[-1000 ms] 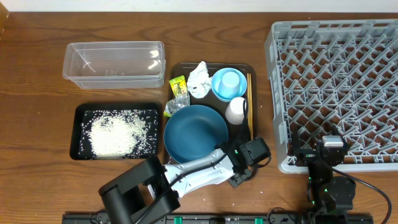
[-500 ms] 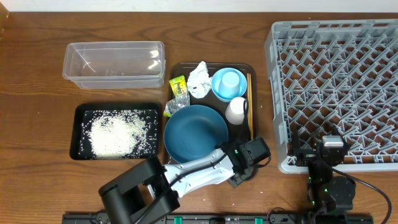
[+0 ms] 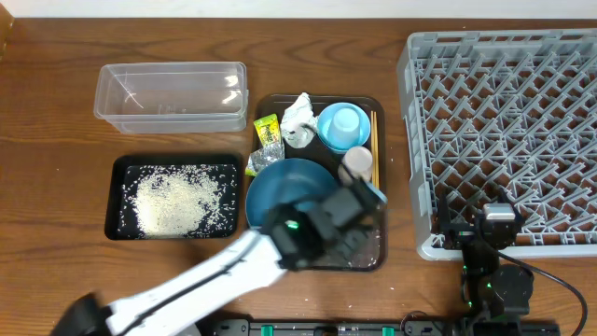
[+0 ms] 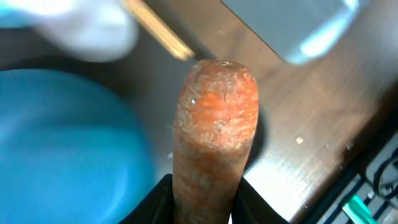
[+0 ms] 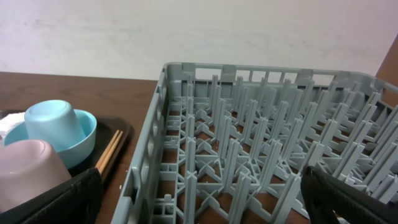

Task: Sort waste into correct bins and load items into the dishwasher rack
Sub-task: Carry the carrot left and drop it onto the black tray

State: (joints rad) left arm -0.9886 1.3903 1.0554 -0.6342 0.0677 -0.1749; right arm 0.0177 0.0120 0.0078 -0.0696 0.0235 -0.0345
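Left fingers (image 4: 160, 198) pinch carrot (image 4: 214, 130) beside plate (image 4: 62, 143), chopsticks (image 4: 157, 32) beyond; right fingers (image 5: 53, 200) apparently spread, empty.

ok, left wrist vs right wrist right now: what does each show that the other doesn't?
Left wrist only: the orange carrot gripped in the left pincer, with the dark-blue plate beside it. Right wrist only: the prongs of the grey dishwasher rack. Both: the rack's edge, the light-blue bowl, the wooden chopsticks and the brown tray they lie on.
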